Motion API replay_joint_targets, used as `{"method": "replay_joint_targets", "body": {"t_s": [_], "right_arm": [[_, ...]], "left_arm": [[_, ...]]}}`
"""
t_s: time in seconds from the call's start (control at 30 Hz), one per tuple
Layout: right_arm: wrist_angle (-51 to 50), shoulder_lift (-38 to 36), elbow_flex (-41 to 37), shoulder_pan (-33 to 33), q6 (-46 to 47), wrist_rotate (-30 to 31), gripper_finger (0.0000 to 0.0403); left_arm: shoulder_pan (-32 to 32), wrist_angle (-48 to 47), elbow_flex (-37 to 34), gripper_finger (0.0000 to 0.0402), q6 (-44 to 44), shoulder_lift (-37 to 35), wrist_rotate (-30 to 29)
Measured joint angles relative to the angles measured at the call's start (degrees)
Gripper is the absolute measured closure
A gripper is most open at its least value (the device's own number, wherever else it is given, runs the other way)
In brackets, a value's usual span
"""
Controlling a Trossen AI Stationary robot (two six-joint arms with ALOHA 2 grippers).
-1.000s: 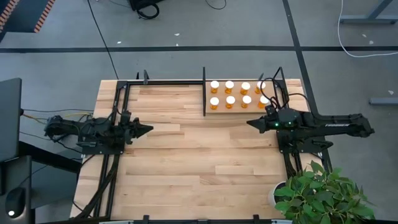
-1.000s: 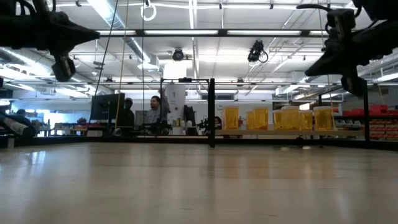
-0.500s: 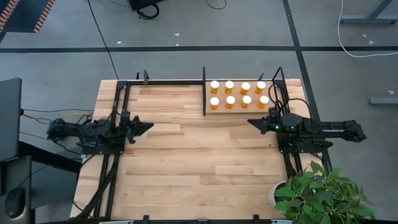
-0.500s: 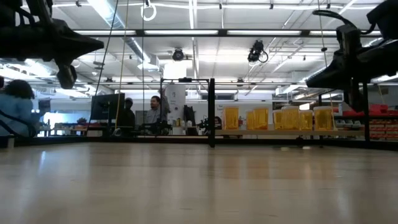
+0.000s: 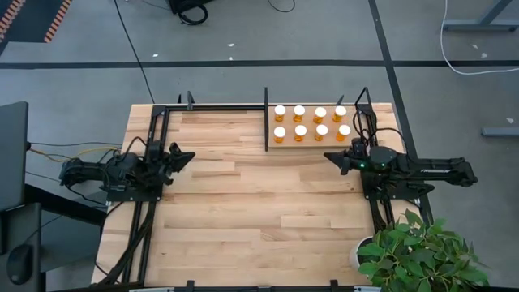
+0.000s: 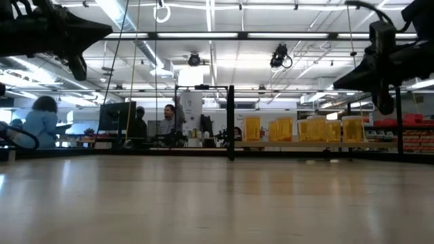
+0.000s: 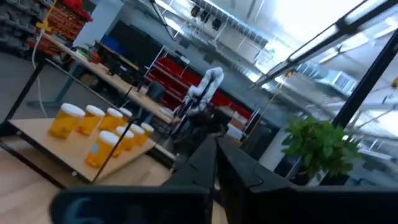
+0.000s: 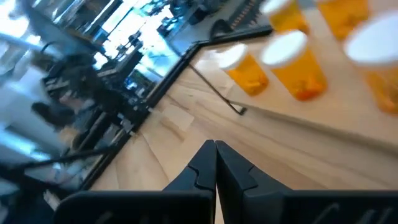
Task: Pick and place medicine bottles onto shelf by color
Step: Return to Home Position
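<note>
Arms sit drawn back at opposite sides of the table (image 5: 243,211), each raised clear of the wood in the low view. The left gripper (image 5: 188,154) hangs over the left side of the planks, its tip angled toward the far right corner. In its wrist view the two dark fingers (image 7: 211,165) are pressed together with nothing between them. The right gripper (image 5: 328,157) points inward from the right side, just in front of the shelf (image 5: 310,142), and its fingers (image 8: 214,163) likewise meet in a closed point that holds nothing. Eight medicine bottles (image 5: 300,130) stand upright on the shelf at the far right of the table. They form two rows of four, white caps up, apart from both grippers. From table height they show as a line of orange cylinders behind a black upright post (image 6: 230,122). A green plant (image 5: 413,251) spreads at the near right corner of the table. Beyond the far edge lies a workshop hall with long ceiling lights, red storage shelving and a few people (image 6: 139,123) at desks.
</note>
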Motion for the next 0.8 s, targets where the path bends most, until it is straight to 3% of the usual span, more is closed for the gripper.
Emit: {"method": "replay_joint_targets", "body": {"t_s": [0.23, 0.63, 0.8], "right_arm": [[-1.54, 0.39, 2.01, 0.08, -16.57, -4.22, 0.0396], [-1.63, 0.81, 2.01, 0.09, -16.75, -4.3, 0.0395], [-4.68, 0.92, 1.58, 0.09, -16.66, -4.31, 0.0395]], "left_arm": [[0.0, -0.65, 0.0, 0.0351, 1.21, 0.06, 0.02], [0.0, -1.11, -0.02, 0.035, 1.21, 0.04, 0.02], [-0.02, -10.69, -0.04, 0.0353, 1.19, 0.1, 0.02]]}}
